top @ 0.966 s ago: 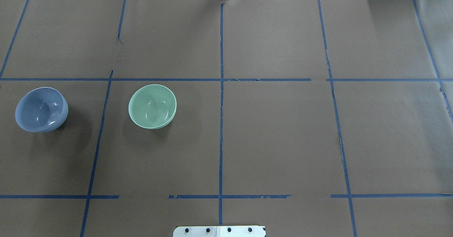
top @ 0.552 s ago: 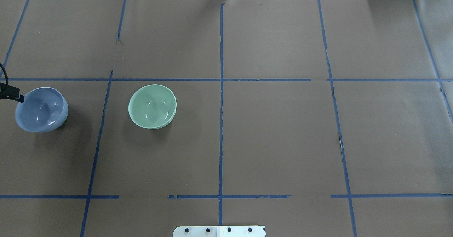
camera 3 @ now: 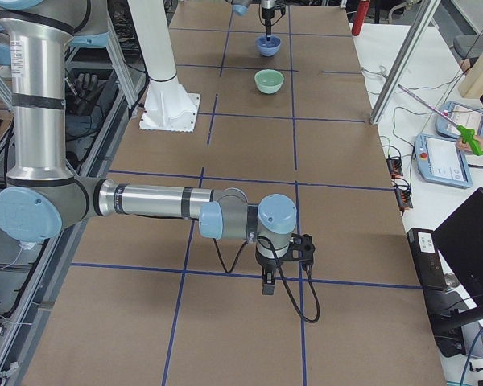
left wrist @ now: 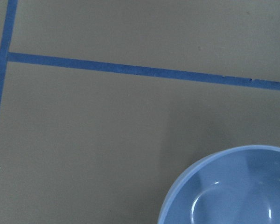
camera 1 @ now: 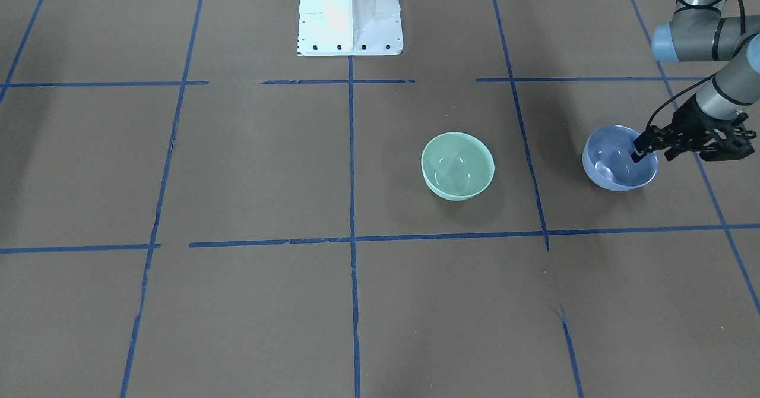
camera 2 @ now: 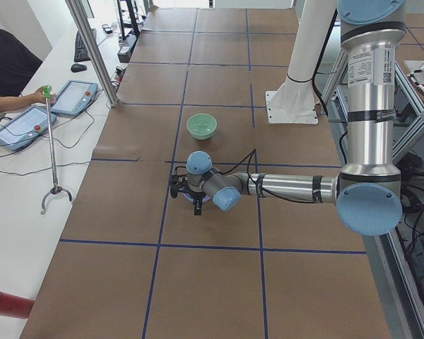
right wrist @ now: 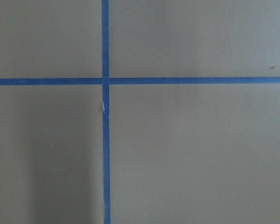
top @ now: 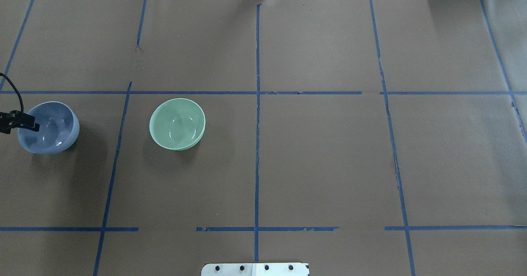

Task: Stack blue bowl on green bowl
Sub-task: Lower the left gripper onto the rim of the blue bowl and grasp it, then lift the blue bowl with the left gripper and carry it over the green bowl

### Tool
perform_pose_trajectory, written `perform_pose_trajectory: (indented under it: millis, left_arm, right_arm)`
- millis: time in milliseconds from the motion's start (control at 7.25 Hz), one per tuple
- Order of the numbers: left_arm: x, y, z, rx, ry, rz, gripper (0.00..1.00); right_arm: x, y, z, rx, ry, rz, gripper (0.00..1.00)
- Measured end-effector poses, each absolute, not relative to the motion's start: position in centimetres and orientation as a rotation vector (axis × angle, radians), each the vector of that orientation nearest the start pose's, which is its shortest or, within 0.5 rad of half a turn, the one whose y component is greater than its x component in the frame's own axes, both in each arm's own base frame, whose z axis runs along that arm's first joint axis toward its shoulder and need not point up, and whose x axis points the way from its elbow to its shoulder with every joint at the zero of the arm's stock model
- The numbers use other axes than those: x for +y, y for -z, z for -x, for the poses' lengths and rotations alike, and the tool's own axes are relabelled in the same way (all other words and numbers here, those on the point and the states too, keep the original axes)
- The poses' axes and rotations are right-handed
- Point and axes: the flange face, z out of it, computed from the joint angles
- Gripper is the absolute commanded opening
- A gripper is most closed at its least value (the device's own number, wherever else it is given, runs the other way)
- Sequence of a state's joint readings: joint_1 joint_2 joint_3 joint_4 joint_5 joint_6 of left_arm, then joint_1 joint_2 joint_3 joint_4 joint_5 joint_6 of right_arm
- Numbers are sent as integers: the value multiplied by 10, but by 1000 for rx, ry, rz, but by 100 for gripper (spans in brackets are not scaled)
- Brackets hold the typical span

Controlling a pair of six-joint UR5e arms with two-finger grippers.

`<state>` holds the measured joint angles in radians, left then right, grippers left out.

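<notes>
The blue bowl (top: pixel 51 129) stands upright at the table's far left; it also shows in the front view (camera 1: pixel 614 163) and in the left wrist view (left wrist: pixel 233 189). The green bowl (top: pixel 177 123) stands upright and empty to its right, apart from it (camera 1: pixel 457 165). My left gripper (camera 1: pixel 653 155) is open at the blue bowl's outer rim, with one finger (top: pixel 33 125) inside the bowl and the other outside it. My right gripper (camera 3: pixel 266 283) shows only in the exterior right view, low over bare table; it is open.
Brown paper with a blue tape grid (top: pixel 257 144) covers the table. The robot's white base (camera 1: pixel 349 15) stands at the near middle edge. Operators with tablets (camera 2: pixel 74 95) sit beyond the table's far edge.
My left gripper has come in from the left edge and moved to the blue bowl's rim, one finger now inside it. Both bowls stay where they were.
</notes>
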<state>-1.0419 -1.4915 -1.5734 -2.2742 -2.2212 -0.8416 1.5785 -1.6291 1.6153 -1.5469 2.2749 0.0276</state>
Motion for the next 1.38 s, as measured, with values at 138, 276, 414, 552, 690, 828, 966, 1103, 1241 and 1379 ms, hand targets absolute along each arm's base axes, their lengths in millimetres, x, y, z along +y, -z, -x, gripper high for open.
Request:
perform_pose_trajectory:
  millis: [138,276,414,552,690,828,966,1103,1241,1379]
  left_arm:
    - [-455,-622,-182,871,85,-73,0]
    - [-455,-621,-182,873,84,-75,0]
    - [-454,-621,-182,874,83,-75,0]
    - [-454,-619,-181,878,80,-77,0]
    - [-453,-611,-180,890,73,-81,0]
    - [-454,-600,-175,910,65,-77,0]
    - [-459,-587,-160,926,53,-69,0]
    - [-467,-568,-134,913,39,-75,0]
    - [-478,-538,-104,880,29,-84,0]
    - [-487,-503,-74,854,34,-95,0]
  right_arm:
    - [-467,-667,-72,-704,-30,-2,100]
    - [-467,-667,-72,-704,-31,-2,100]
    - [-467,-667,-72,-704,-31,-2,100]
    - [-467,-667,-72,-704,-31,-2,100]
    - [-467,-667,-72,-704,-30,-3,100]
    - [-467,-667,-72,-704,-30,-3,100]
    - [-467,-667,-72,-705,-30,-3,100]
    - [-467,-667,-72,-705,-30,-3,100]
    - [-467,-667,-72,-705,-30,-3,100]
    - [-467,-667,-72,-704,-30,-3,100]
